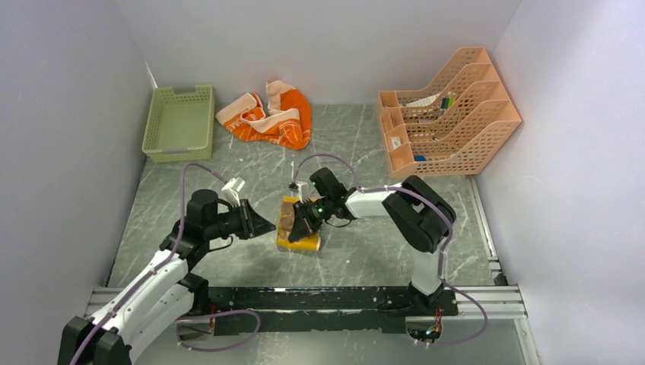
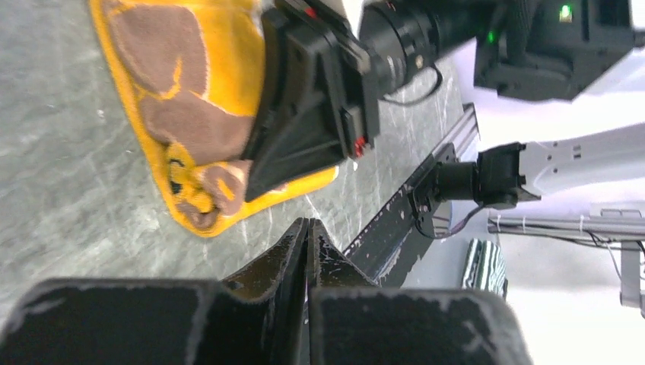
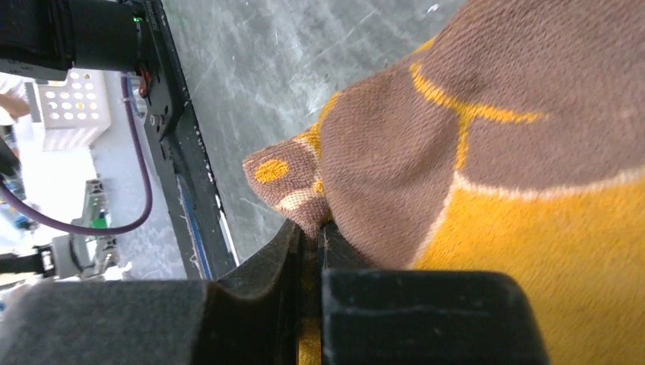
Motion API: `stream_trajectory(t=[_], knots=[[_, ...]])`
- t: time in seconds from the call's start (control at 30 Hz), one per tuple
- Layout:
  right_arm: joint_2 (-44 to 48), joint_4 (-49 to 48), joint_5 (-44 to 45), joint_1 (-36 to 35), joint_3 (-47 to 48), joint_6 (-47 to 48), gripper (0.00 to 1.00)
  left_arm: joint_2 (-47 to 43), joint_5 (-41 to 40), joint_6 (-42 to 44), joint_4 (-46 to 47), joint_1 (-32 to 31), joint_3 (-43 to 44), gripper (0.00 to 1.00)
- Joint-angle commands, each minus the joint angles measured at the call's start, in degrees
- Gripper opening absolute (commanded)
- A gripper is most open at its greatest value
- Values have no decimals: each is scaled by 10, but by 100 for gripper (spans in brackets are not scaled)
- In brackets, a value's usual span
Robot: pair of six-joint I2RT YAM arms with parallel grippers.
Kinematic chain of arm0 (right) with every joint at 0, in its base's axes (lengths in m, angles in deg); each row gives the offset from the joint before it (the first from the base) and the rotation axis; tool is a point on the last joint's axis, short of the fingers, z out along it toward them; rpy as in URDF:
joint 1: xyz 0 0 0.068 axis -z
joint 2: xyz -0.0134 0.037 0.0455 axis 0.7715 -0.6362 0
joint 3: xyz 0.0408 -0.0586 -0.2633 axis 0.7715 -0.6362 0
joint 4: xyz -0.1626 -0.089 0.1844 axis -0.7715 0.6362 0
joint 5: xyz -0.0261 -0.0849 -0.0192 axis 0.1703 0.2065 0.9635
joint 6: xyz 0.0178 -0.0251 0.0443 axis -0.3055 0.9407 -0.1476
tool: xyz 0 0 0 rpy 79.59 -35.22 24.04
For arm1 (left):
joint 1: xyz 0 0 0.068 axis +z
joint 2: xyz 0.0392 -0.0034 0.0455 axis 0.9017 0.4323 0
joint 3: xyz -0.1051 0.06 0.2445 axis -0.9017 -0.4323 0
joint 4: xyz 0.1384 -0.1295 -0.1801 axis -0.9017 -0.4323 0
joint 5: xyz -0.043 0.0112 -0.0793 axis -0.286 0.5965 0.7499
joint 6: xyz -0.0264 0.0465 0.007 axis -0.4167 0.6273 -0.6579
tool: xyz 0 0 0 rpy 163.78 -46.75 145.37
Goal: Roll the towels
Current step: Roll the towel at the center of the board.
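The mustard-yellow towel [image 1: 298, 236], with brown patches, lies partly folded over itself in the middle of the table. My right gripper [image 1: 295, 225] is shut on its raised brown edge [image 3: 304, 190], with cloth pinched between the fingers. In the left wrist view the towel [image 2: 190, 91] lies ahead with the right gripper [image 2: 304, 114] on it. My left gripper [image 1: 266, 225] is shut and empty, just left of the towel, its fingers [image 2: 297, 251] pressed together. The orange towel [image 1: 274, 114] with white print lies crumpled at the back.
A green mesh basket [image 1: 179, 122] stands at the back left. A peach file rack [image 1: 449, 114] stands at the back right. A black rail [image 1: 319, 298] runs along the near edge. White walls close in both sides.
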Motion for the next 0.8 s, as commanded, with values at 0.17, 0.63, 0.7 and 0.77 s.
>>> stream_trajectory(t=[0.17,0.63,0.7,0.77], knots=[[-107,88,-40,19,102,8,3,148,-3,-44,236,-85,-59,10],[15,132,44,21,83,99,79,300,-131,-7,241,-86,-48,7],[63,123,76,18,64,118,87,323,-129,-6,253,-86,-47,7],[122,111,144,-1,30,152,88,344,-125,-4,260,-86,-45,7]])
